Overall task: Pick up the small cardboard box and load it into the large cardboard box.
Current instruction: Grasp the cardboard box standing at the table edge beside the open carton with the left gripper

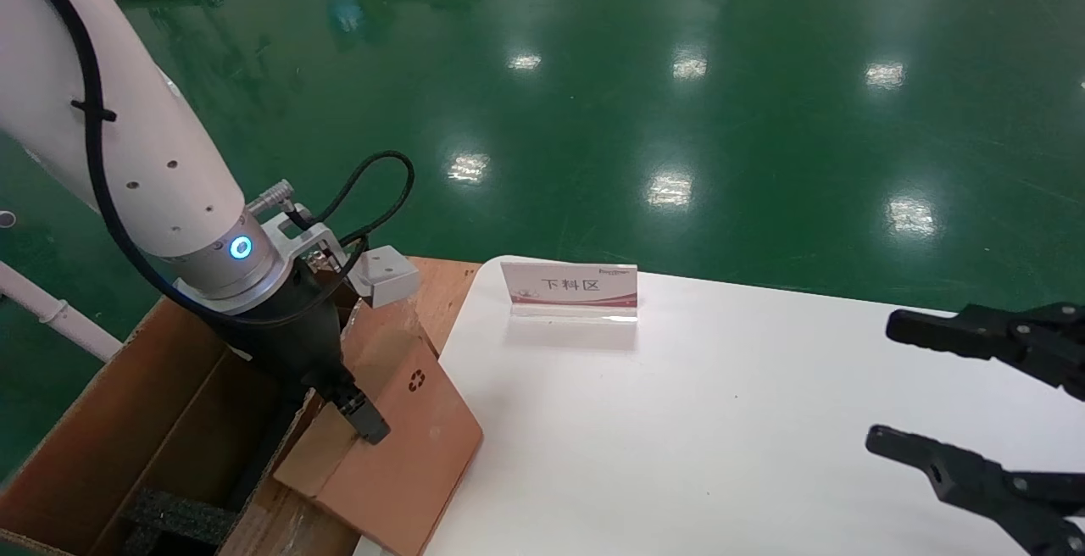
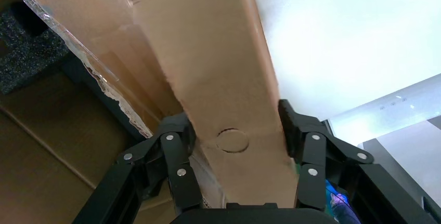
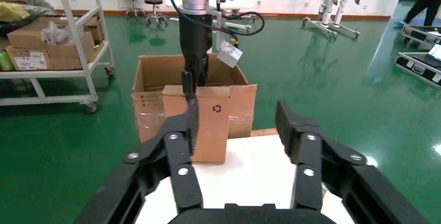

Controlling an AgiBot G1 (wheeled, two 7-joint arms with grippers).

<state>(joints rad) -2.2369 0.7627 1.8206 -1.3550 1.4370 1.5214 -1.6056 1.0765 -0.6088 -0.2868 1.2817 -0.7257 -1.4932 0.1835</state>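
Left gripper clamped on top edge of small cardboard box, at 7 o'clock in head view. Box hangs tilted, straddling wall of large cardboard box and tabletop edge, likely so it clears flap before dropping in. Right gripper idle at 4 o'clock, jaws spread, empty.

I read "下料区" on the white/red sign card on the table; black recycling symbol on the small cardboard box.

White table; sign stand on far edge.
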